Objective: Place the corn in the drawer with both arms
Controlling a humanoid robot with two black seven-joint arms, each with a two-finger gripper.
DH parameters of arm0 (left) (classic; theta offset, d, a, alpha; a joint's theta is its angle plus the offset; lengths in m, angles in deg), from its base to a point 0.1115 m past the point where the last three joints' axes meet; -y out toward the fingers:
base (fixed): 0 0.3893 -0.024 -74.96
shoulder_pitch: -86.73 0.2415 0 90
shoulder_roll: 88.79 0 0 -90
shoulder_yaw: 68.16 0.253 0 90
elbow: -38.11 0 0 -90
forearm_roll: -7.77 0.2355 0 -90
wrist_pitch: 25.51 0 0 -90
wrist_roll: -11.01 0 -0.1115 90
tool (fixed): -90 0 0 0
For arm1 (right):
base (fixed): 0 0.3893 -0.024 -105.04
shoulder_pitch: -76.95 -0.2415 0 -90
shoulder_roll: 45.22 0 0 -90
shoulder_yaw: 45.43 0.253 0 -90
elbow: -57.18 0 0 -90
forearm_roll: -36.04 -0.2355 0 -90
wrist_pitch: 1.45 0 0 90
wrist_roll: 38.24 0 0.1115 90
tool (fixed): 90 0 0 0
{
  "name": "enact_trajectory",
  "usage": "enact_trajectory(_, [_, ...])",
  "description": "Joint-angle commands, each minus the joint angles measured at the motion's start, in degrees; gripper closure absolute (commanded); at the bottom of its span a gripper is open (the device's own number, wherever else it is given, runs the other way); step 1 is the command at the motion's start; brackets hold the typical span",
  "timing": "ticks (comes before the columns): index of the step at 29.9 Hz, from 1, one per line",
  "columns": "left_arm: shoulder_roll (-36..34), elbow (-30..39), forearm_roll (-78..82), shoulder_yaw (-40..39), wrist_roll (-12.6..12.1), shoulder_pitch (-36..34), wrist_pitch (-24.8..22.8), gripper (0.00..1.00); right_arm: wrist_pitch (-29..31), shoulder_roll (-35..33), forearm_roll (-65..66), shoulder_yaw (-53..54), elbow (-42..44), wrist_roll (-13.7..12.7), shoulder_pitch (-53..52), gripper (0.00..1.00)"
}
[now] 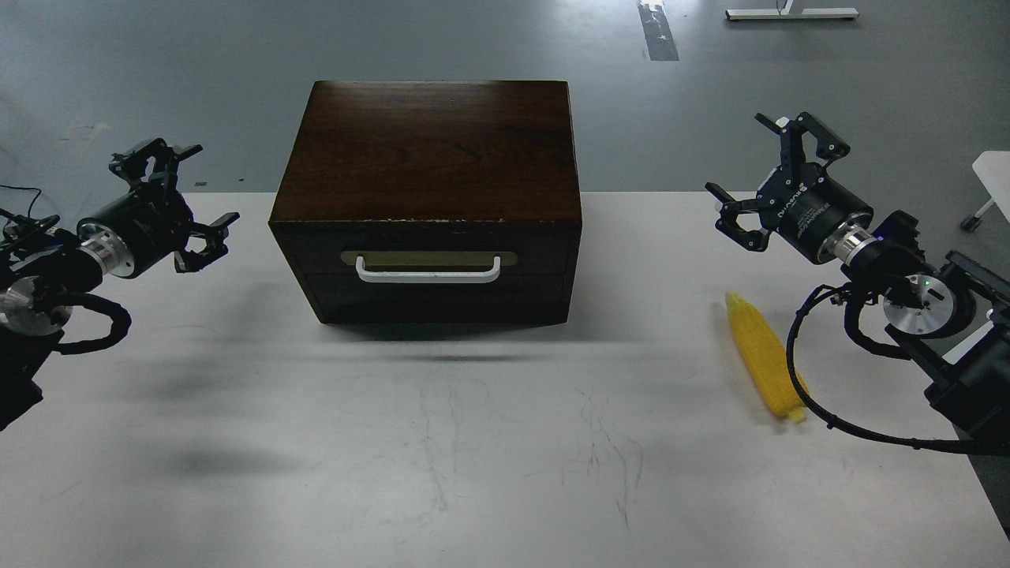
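Note:
A dark brown wooden box stands at the back middle of the table, its drawer [430, 272] closed, with a white bar handle [428, 274] on a brass-coloured plate. The yellow corn [762, 353] lies on the table to the right of the box, its narrow tip pointing away from me, partly crossed by a black cable. My right gripper [769, 177] hovers open above and behind the corn, holding nothing. To the left of the box my left gripper [185, 197] hangs in the air, open and empty, well apart from the handle.
The white table [442, 457] stretches wide in front of the box. Its right edge runs close to my right arm. Grey floor lies beyond the table's far edge, with a white object [996, 177] at the far right.

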Motion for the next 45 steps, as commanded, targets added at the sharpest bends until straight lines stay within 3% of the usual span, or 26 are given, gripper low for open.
enact_trajectory(1, [-0.4, 0.1, 0.0, -0.1, 0.3, -0.1, 0.0, 0.01, -0.1, 0.5, 0.0, 0.2, 0.1, 0.0, 0.0, 0.00])
enact_trajectory(16, [0.1, -0.1, -0.6, -0.6, 1.5, 0.0, 0.0, 0.01, 0.0, 0.3, 0.0, -0.6, -0.4, -0.1, 0.2, 0.00])
enact_trajectory(45, [-0.8, -0.1, -0.3, -0.4, 1.4, -0.6, 0.0, 0.01, 0.2, 0.1, 0.0, -0.5, -0.5, -0.1, 0.0, 0.00])
